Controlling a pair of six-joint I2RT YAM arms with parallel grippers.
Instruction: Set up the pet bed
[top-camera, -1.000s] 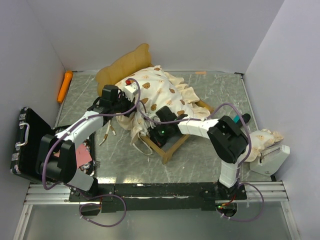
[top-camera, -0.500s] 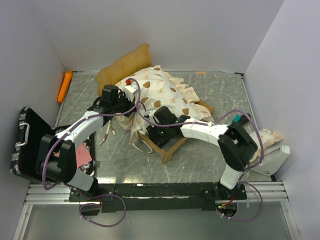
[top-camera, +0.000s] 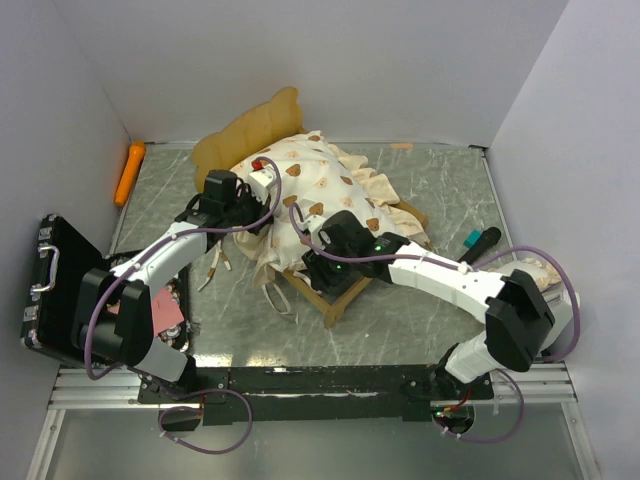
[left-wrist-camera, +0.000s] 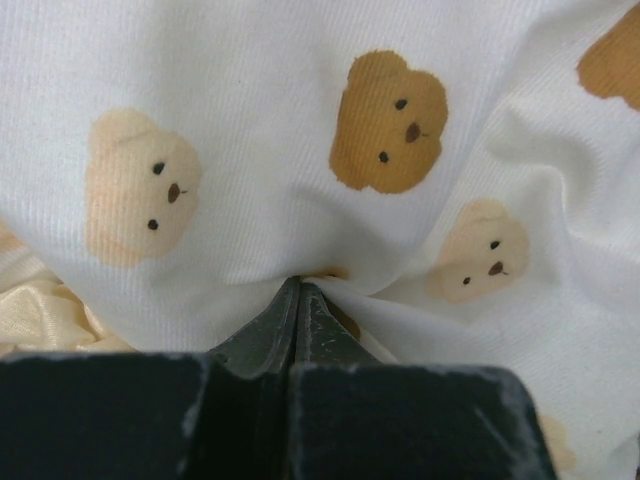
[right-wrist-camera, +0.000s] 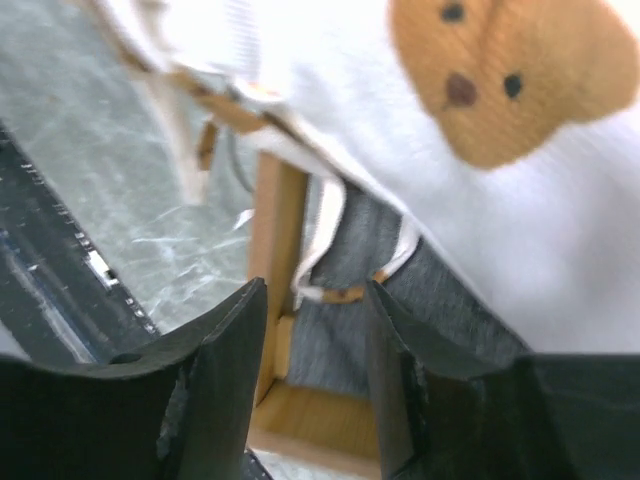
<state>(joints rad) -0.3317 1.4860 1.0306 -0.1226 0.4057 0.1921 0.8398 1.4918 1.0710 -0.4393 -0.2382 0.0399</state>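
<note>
The pet bed's light-wood frame (top-camera: 345, 290) stands askew mid-table, its wavy headboard (top-camera: 255, 125) at the back left. The cream bear-print mattress (top-camera: 330, 190) lies bunched over it, hanging off the left side. My left gripper (top-camera: 262, 188) is shut on a fold of the mattress (left-wrist-camera: 300, 180), the fingertips (left-wrist-camera: 297, 300) pinching the cloth. My right gripper (top-camera: 318, 268) is open and empty above the frame's near end. In the right wrist view its fingers (right-wrist-camera: 225, 370) straddle the grey base (right-wrist-camera: 340, 340) beside a wooden rail (right-wrist-camera: 275, 230), under the mattress edge (right-wrist-camera: 520, 200). The matching pillow (top-camera: 537, 268) lies at the far right.
An open black hard case (top-camera: 60, 285) lies at the left edge, with a pink item (top-camera: 150, 310) beside it. An orange carrot-like toy (top-camera: 130, 170) lies at the back left. A teal-and-black marker (top-camera: 480, 240) lies right of the bed. White walls close in on three sides.
The right arm's elbow has swung out to the right and down, and its gripper has shifted slightly right along the frame's near end. The left gripper has stayed put on the mattress.
</note>
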